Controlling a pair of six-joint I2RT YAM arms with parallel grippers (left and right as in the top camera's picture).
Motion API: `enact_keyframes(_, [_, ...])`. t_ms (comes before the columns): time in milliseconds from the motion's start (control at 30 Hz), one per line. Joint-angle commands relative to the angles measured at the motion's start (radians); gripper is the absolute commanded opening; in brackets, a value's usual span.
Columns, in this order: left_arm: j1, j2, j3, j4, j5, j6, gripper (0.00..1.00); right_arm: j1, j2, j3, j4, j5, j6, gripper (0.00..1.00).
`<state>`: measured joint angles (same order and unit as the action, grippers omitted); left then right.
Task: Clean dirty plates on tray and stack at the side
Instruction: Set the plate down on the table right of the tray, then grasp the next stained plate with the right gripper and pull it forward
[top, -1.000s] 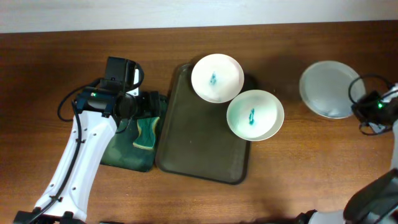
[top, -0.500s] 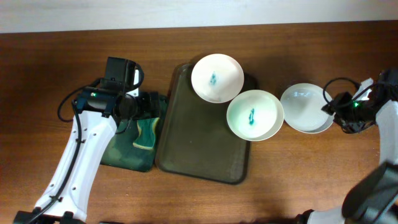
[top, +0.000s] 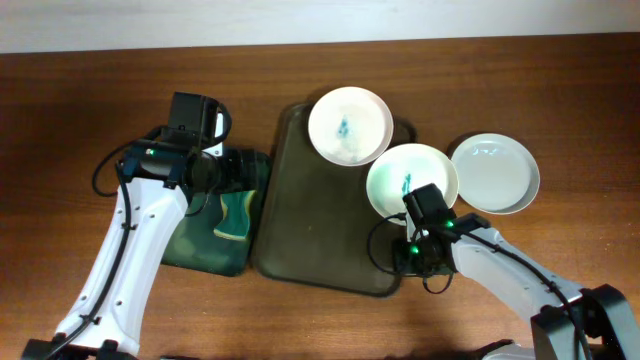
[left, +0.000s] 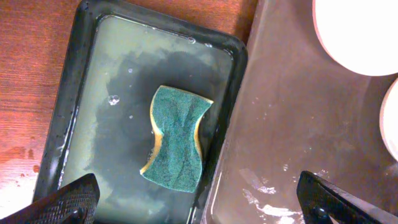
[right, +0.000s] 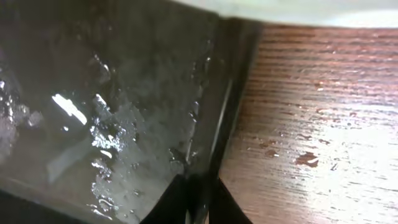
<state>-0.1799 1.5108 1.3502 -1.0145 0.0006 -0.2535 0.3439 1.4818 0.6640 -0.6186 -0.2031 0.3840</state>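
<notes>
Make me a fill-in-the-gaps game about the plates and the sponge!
1. The smeared plates number ___.
2. The clean plate sits on the ___, right of the big tray.
3. The sponge lies in the small tray below the ___ gripper.
Missing words: two; table; left.

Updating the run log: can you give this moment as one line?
clean plate on table; two smeared plates on tray; left tool open above sponge; right tool at tray edge
</notes>
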Motion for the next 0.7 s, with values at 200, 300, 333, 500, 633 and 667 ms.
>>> enact_keyframes(200, [0.006, -0.013, 0.013, -0.001, 0.004, 0.002, 1.0, -0.158, 0.0, -0.008, 0.017, 0.263, 0.003, 0.04])
enact_keyframes(300, [0.006, -0.013, 0.013, -0.002, 0.005, 0.002, 1.0, -0.222, 0.0, 0.0, 0.002, 0.259, -0.046, 0.04])
enact_keyframes(333, [0.006, -0.013, 0.013, -0.001, 0.004, 0.002, 1.0, -0.23, 0.0, 0.002, -0.006, 0.27, -0.047, 0.04])
enact_keyframes(500, [-0.014, 0.027, 0.011, 0.004, 0.037, 0.16, 0.9, -0.24, -0.086, 0.172, -0.227, 0.235, -0.179, 0.37])
enact_keyframes(633, [-0.083, 0.159, 0.01, 0.034, 0.027, 0.221, 0.77, -0.24, -0.223, 0.255, -0.279, 0.039, -0.219, 0.38])
enact_keyframes(667, [-0.094, 0.236, 0.01, 0.055, 0.028, 0.221, 0.74, -0.24, -0.249, 0.256, -0.282, 0.018, -0.219, 0.4])
